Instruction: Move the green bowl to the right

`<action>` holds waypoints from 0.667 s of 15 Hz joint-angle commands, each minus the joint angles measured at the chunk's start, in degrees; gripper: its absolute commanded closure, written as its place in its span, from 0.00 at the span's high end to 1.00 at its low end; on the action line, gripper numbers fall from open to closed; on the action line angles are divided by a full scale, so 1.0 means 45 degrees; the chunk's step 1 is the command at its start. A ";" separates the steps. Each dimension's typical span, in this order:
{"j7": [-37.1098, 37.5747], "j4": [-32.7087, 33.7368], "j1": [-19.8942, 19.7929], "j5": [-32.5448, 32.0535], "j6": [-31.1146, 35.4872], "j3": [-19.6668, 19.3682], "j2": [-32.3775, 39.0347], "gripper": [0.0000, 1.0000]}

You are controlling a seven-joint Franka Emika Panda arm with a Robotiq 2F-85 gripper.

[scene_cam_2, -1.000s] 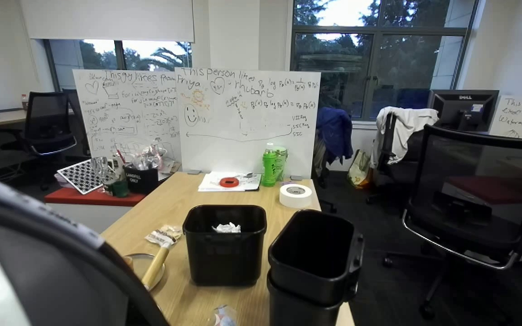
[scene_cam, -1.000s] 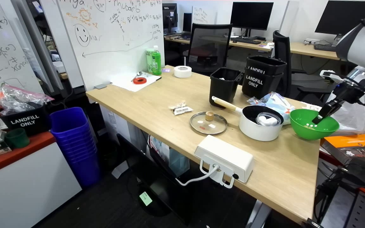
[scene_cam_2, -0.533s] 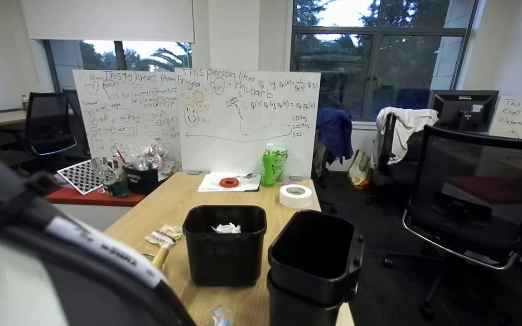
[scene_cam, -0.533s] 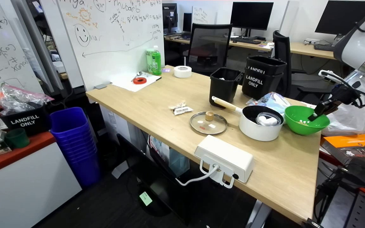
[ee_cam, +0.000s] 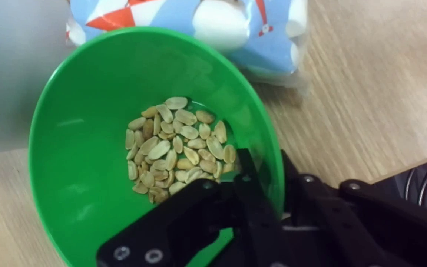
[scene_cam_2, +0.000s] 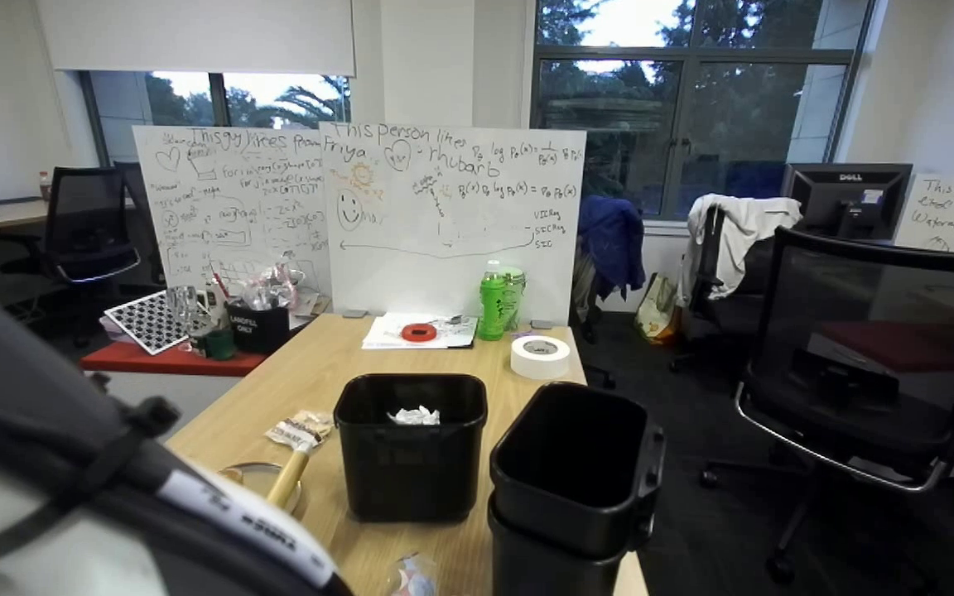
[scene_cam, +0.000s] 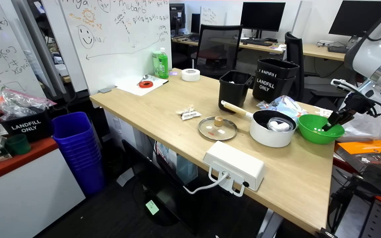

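Wrist view gives me, at its left edge, the greyish side of the white pot (ee_cam: 17,100). Its pale handle (scene_cam: 236,109) is visible to me in both exterior views. Next, to the right, comes the green bowl (ee_cam: 76,148), just beside the pot, with its opening upward; in an exterior view I find it near the end of the wooden table (ee_cam: 365,74). Whether its base touches the wood, I cannot tell. Many pale peanuts (ee_cam: 176,148) are lying on its bottom. Along its upper rim I notice a bag (ee_cam: 184,16) in blue, white and red. At the bowl's right side is my gripper (ee_cam: 265,154): one finger inside, the other outside, together pinching the wall. Farthest to the right, the table's edge runs slanting.
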 commanded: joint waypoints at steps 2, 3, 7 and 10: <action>-0.0187 -0.0135 0.0178 -0.0269 0.0336 -0.0110 0.0021 0.58; -0.0163 -0.0207 0.0200 -0.0341 0.0330 -0.0143 -0.0095 0.66; -0.0655 -0.0468 0.0193 -0.0180 0.0754 -0.0152 -0.0575 0.93; -0.1081 -0.0667 0.0195 -0.0082 0.1129 -0.0109 -0.0940 1.00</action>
